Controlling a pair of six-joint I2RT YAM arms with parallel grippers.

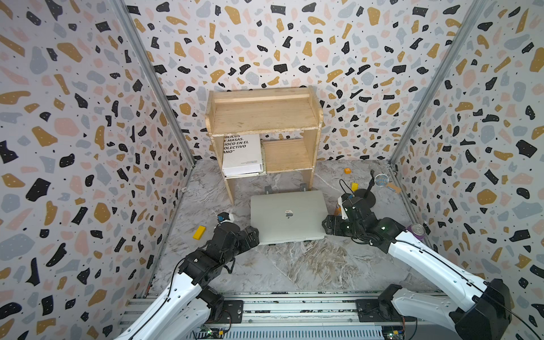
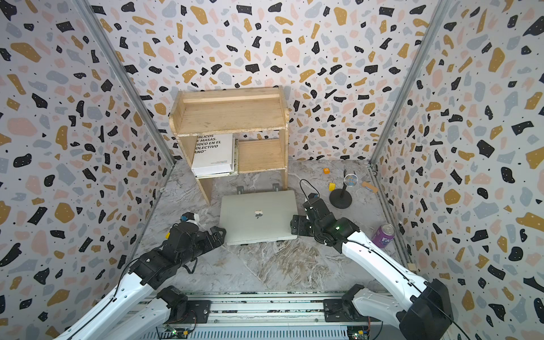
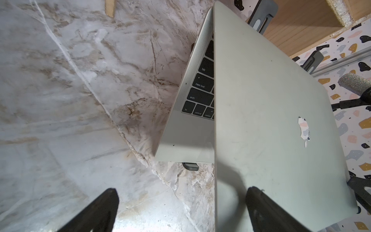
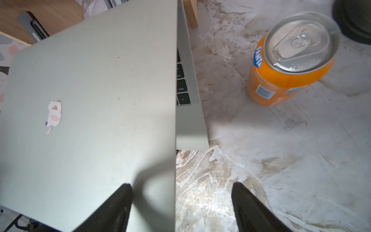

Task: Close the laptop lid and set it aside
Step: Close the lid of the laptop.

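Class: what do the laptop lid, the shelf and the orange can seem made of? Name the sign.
Laptop lid: probably aluminium, matte silver, soft even sheen. Shelf: unpainted light wood, visible grain. Orange can: seemingly thin metal, bright silvery top with pull tab, printed side.

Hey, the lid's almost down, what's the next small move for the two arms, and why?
Probably ease the laptop lid the rest of the way down with both arms: keys show in the gap beneath it, so it isn't shut, and the left gripper and right gripper stand open astride its side edges.
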